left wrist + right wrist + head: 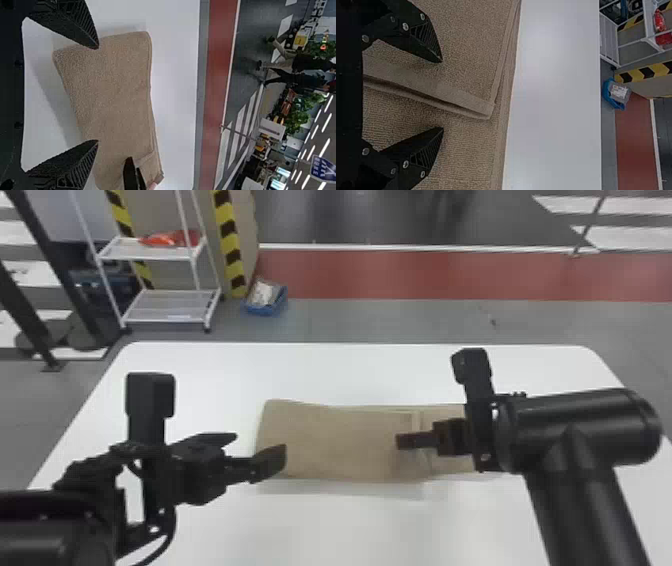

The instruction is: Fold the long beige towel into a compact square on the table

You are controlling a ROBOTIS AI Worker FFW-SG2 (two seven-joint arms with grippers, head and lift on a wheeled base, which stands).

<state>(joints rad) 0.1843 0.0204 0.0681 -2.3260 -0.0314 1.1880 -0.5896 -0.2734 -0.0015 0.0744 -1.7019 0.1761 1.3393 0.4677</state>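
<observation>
The beige towel [340, 440] lies folded over on the table, long side running left to right, with a hem edge across its right part. In the head view my left gripper [262, 447] is at the towel's left end, fingers parted. My right gripper [400, 441] is over the towel near that hem. The left wrist view has the left gripper [98, 95] open, the towel [115, 91] beyond its fingers. In the right wrist view the right gripper [442, 95] stands open, its fingers on either side of the raised hem strip of the towel [466, 47].
The white table [350, 525] extends around the towel on all sides. Behind it on the floor stand a white shelf rack [165, 307] and a blue bin [266, 298], beside striped posts.
</observation>
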